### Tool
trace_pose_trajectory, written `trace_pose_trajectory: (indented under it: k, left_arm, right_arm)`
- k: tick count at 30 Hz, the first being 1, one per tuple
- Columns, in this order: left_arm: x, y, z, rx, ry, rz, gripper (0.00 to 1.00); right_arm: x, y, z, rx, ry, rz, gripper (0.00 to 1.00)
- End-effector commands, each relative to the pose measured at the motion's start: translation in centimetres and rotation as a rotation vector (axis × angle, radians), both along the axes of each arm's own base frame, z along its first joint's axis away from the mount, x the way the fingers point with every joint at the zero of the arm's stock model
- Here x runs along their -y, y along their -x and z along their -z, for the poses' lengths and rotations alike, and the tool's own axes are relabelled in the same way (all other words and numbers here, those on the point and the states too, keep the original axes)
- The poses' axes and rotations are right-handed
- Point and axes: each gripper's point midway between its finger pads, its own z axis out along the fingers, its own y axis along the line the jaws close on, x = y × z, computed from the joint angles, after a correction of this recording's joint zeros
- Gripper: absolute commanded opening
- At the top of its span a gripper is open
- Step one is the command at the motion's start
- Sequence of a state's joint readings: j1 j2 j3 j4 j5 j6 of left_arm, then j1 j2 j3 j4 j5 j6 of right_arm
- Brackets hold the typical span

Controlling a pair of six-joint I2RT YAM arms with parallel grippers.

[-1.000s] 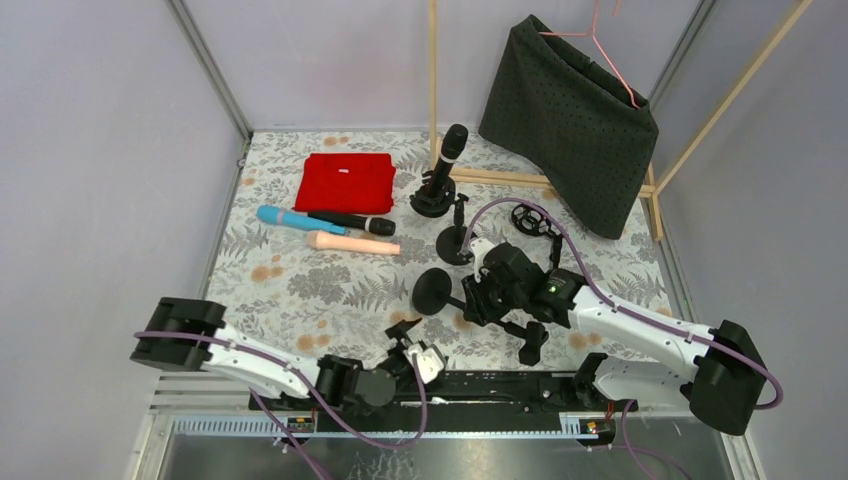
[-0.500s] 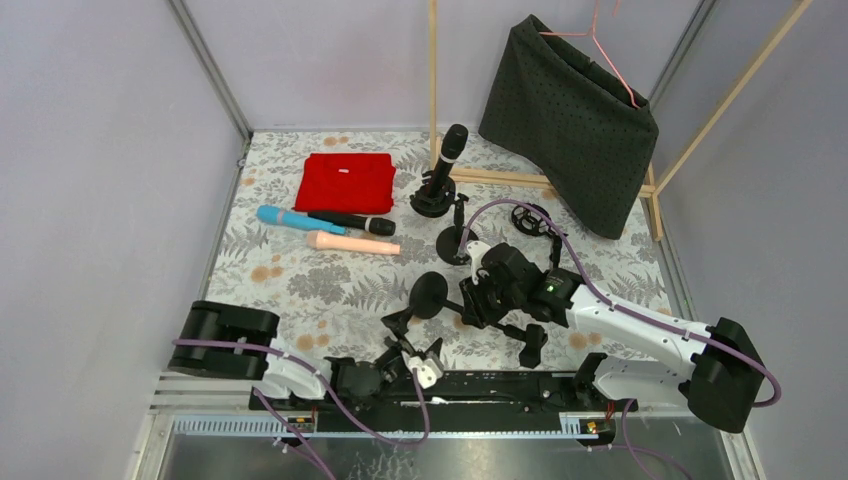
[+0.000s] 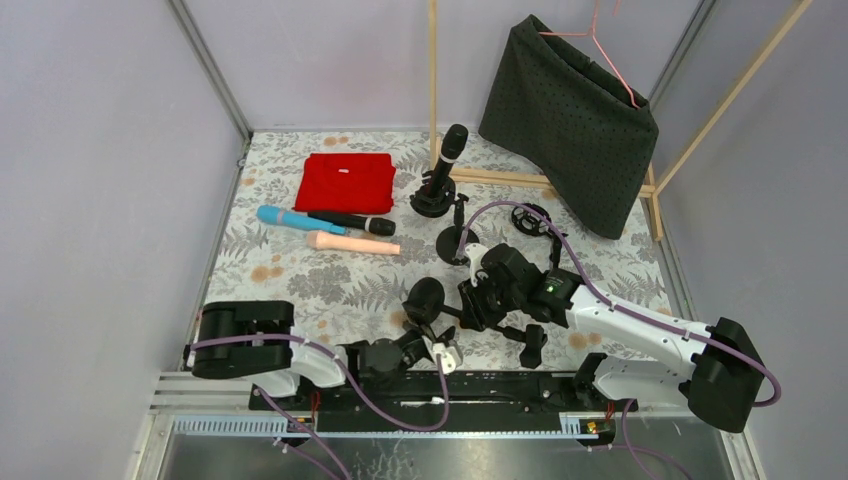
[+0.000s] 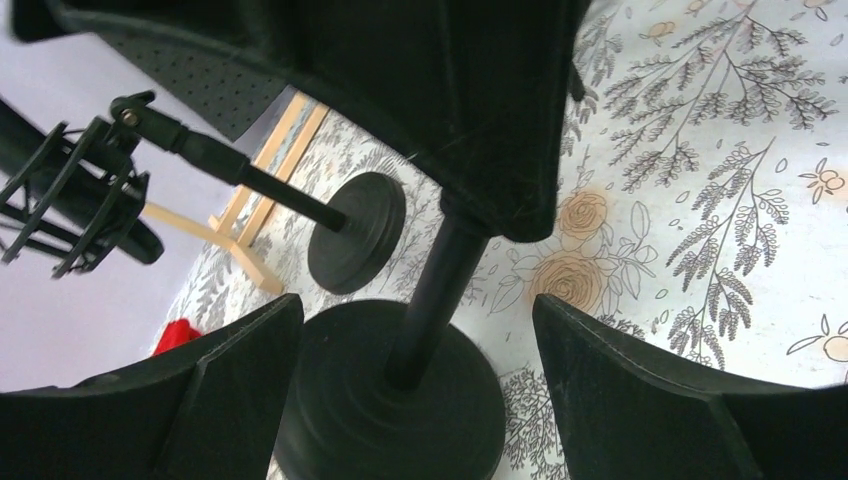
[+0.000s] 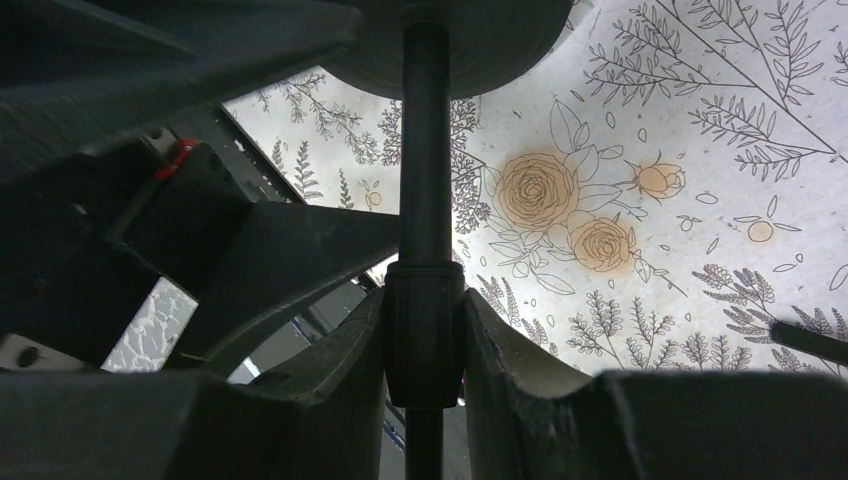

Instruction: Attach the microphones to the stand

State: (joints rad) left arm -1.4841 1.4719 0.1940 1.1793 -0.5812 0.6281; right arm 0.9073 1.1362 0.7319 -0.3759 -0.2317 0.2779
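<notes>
The right end effector is clamped tight on the pole of a black round-based microphone stand, holding it tipped sideways just below centre frame with the base pointing left. My guess is that this offers the heavy end to the other arm. The left end effector is spread wide, one finger on either side of that base, and the wrist view shows it gripping nothing.

Now the count: four microphones. One black stick microphone stands upright in the loaded stand at upper centre, so that one looks done. Three lie side by side on the floral worktop left of centre: the light blue microphone, the second black microphone and the peach-pink microphone, all waiting.

I count four stands: the loaded one, the empty upright stand just below it, the one in the grip, and another black one behind the right arm.
</notes>
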Motion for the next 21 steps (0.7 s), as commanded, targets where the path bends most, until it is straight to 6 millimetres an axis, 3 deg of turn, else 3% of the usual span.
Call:
trace_pose_trajectory:
  k: [1, 8, 14, 21]
  left_arm:
    - [2.6, 0.4, 0.0, 0.013, -0.033, 0.093, 0.87]
    - [3.2, -0.7, 0.9, 0.003, -0.021, 0.102, 0.8]
    - [3.4, -1.4, 1.4, -0.012, -0.019, 0.11, 0.56]
    - [3.8, -1.7, 2.5, -0.04, -0.031, 0.11, 0.42]
  right_arm:
    - [-1.1, 0.7, -1.8, -0.01, -0.06, -0.038, 0.0]
    - [-1.1, 1.2, -2.4, -0.024, -0.072, -0.059, 0.0]
    - [-1.0, 1.5, -2.5, -0.031, -0.075, -0.063, 0.0]
    - [-1.5, 1.6, -2.8, -0.037, -0.105, -0.069, 0.0]
